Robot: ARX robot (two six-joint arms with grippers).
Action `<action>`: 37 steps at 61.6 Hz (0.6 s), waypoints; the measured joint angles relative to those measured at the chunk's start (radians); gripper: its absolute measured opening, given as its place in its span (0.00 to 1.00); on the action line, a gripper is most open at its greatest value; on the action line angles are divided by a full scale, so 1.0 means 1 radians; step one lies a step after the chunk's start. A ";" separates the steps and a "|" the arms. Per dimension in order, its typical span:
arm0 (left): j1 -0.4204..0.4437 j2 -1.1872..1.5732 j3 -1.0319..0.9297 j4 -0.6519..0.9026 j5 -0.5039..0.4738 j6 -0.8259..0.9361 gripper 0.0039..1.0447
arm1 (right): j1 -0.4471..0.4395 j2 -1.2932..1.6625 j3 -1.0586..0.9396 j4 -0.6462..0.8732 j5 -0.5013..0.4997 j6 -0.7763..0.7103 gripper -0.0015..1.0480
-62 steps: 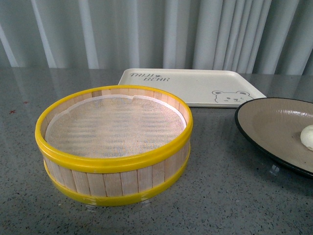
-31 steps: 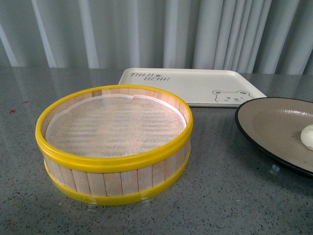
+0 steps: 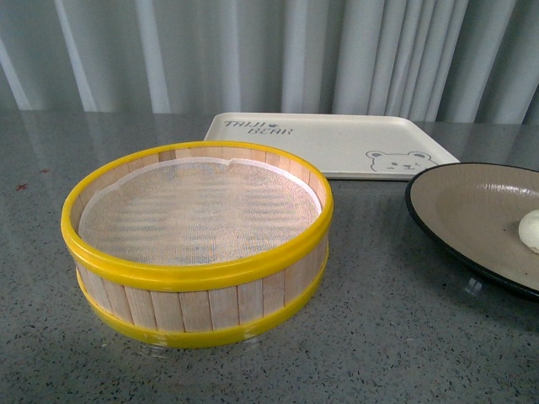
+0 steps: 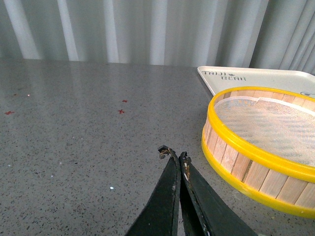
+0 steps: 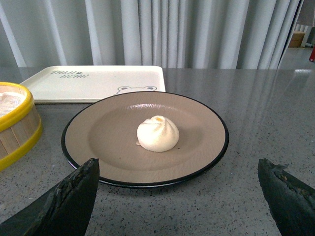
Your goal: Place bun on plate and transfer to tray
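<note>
Pale pleated curtains (image 3: 253, 50) hang behind a grey speckled desk (image 3: 404, 337). In the front view the yellow-rimmed steamer basket (image 3: 202, 307) sits in the middle of the desk, holding only its white cloth liner (image 3: 198, 210). The tray (image 3: 337, 143) lies flat at about 1 o'clock from the basket and carries nothing. The plate (image 3: 472, 210) stands at 3 o'clock, apart from both, with its far rim near the tray's front edge.

The bun (image 5: 158, 133) rests upright at the centre of the plate, pleated top up, so the first half of the task looks done. What is left, by my reading, is the transfer. The plate sits on the desk and not on the tray, so it has yet to be lifted and carried toward 11 o'clock from where it stands.

The right gripper (image 5: 177, 169) is spread wide, holding nothing. Its two dark fingers (image 5: 74, 196) flank the near side of the plate without touching it, as far as the right wrist view shows. The bun lies dead ahead at the gripper's 12 o'clock, beyond the near rim. That rim lies closer to the fingers and is the likelier place to take hold.

The left gripper (image 4: 173, 153) has its fingers pressed together on nothing and hangs low over bare desk. The basket is at its 2 o'clock, well apart from the plate.
</note>
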 joint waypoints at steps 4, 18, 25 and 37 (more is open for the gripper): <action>0.000 -0.015 0.000 -0.015 0.000 0.000 0.04 | 0.000 0.000 0.000 0.000 0.000 0.000 0.92; 0.000 -0.175 0.000 -0.208 0.000 0.001 0.04 | 0.000 0.000 0.000 0.000 0.000 0.000 0.92; 0.000 -0.211 0.000 -0.217 0.000 0.002 0.04 | 0.000 0.000 0.000 0.000 0.000 0.000 0.92; 0.000 -0.211 0.000 -0.218 0.000 0.002 0.19 | 0.000 0.000 0.000 0.000 0.000 0.000 0.92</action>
